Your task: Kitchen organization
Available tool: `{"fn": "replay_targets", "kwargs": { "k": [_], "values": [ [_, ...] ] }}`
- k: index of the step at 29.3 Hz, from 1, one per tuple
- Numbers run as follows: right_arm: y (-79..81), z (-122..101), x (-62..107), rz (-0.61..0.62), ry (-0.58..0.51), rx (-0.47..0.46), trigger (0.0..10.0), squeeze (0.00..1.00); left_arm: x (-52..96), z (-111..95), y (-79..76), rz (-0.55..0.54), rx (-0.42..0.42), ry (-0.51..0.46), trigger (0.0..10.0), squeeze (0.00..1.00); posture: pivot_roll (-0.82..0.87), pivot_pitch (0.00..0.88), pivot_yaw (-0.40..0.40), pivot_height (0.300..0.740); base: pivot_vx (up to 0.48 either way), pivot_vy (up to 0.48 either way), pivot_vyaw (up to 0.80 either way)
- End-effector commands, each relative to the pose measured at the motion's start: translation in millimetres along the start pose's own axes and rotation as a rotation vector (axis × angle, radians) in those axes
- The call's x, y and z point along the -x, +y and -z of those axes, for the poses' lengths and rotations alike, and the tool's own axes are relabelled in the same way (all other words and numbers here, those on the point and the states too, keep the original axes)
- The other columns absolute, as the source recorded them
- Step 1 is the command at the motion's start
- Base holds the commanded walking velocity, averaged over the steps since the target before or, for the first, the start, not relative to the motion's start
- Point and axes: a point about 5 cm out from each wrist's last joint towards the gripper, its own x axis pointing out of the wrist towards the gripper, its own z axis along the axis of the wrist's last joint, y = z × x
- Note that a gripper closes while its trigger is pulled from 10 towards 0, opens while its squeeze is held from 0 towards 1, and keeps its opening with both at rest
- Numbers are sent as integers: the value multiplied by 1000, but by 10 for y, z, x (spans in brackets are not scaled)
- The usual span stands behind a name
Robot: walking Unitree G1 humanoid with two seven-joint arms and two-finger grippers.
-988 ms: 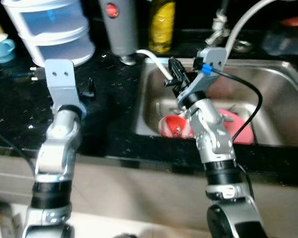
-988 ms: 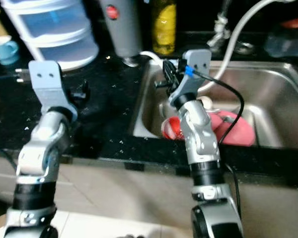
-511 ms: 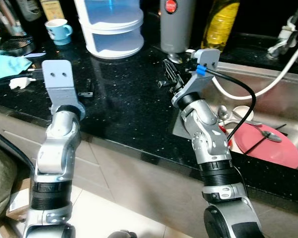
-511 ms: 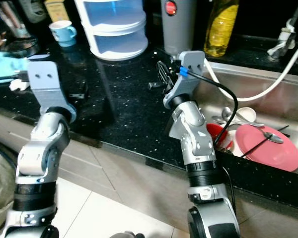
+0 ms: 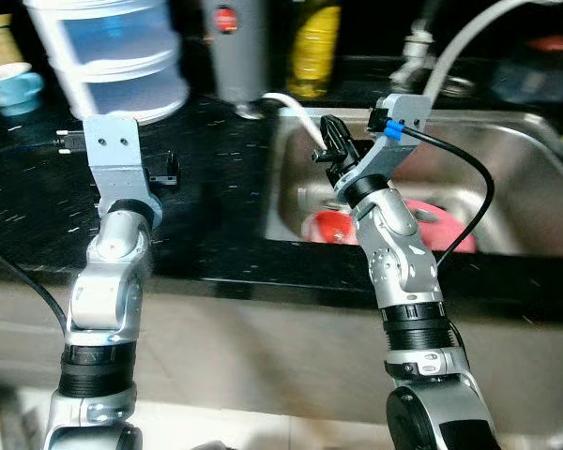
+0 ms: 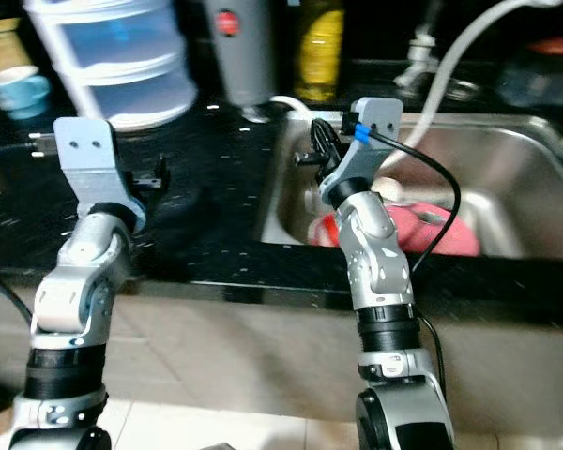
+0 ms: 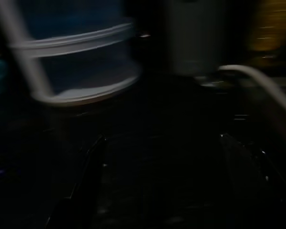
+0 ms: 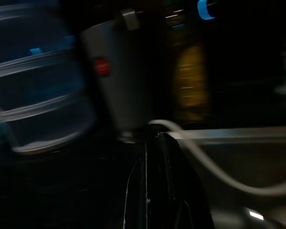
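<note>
My right gripper (image 5: 330, 148) hangs over the near left corner of the steel sink (image 5: 512, 125). Its fingers (image 8: 148, 183) are pressed together with nothing between them. A red bowl (image 5: 325, 226) and a pink plate (image 5: 443, 228) lie in the sink behind that forearm. My left gripper (image 5: 165, 169) is held over the black counter (image 5: 216, 192), and in the left wrist view its fingers (image 7: 88, 176) stand wide apart and empty. The picture is blurred.
At the back of the counter stand stacked clear containers (image 5: 113, 56), a grey canister with a red button (image 5: 233, 42) and a yellow bottle (image 5: 310, 37). A blue cup (image 5: 9, 89) sits at far left. A white hose (image 5: 296, 112) runs into the sink from the tap (image 5: 415, 42).
The whole view swung left along the counter half a second ago and has swung back over the sink. Both arms keep the same pose.
</note>
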Motion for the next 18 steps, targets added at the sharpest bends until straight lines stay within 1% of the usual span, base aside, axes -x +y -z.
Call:
{"fn": "replay_targets", "kwargs": {
  "k": [1,4,13,18],
  "values": [
    [8,32,-7,0,20,-7,10000,0,9,20,7,-3,-9,11,10000,0,33,0,59,740,0,0,-800],
    [5,33,-9,1,20,-9,10000,0,8,20,8,-3,-8,11,10000,0,33,0,59,740,0,0,-729],
    [34,19,-19,-21,12,9,10000,0,6,7,20,-10,-10,2,10000,0,37,0,55,740,0,0,0],
    [100,-71,-29,-63,-30,46,10000,0,8,-58,32,-17,-14,-34,10000,0,37,0,57,740,0,0,0]
  ]
}}
